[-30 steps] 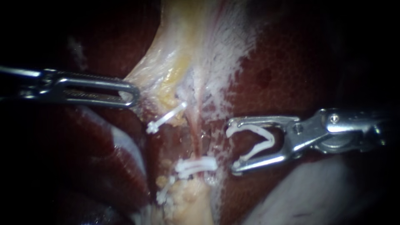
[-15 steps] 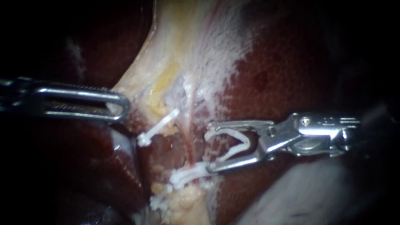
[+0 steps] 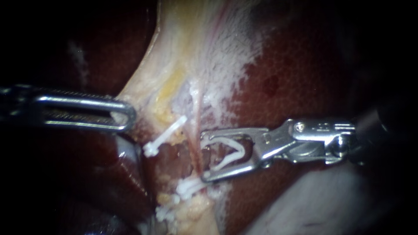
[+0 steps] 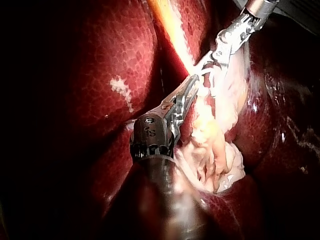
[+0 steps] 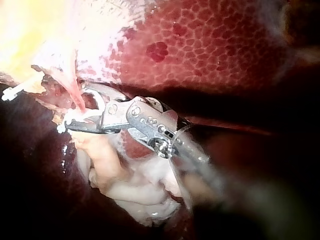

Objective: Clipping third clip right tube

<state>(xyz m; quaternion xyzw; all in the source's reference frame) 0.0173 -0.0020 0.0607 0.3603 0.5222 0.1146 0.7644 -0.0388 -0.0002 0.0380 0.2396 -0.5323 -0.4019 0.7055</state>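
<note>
My right instrument [image 3: 203, 156] comes in from the right with an open white clip [image 3: 228, 152] seated between its wide-standing jaws. The jaw tips straddle the thin pink right tube [image 3: 198, 113]. Below them a closed white clip [image 3: 191, 186] sits across the same tube. Another clip [image 3: 165, 134] lies on the strand to the left, and a third [image 3: 164, 212] lies lower down. My left instrument [image 3: 128, 115] has its jaws shut on the edge of the pale gallbladder tissue [image 3: 187, 43], holding it stretched leftward. The right wrist view shows the jaws [image 5: 77, 112] at the tube [image 5: 75, 96].
Dark red liver [image 3: 296, 78] lies behind and to the right of the tube. A pale fold of tissue [image 3: 313, 204] sits under the right instrument's shaft. Yellowish fatty tissue [image 3: 196, 209] surrounds the lower clips. In the left wrist view both instruments [image 4: 200, 77] meet over pale tissue [image 4: 212, 150].
My right instrument has advanced leftward with its open clip until the jaw tips reach around the right tube. The left instrument and the held tissue have shifted slightly left.
</note>
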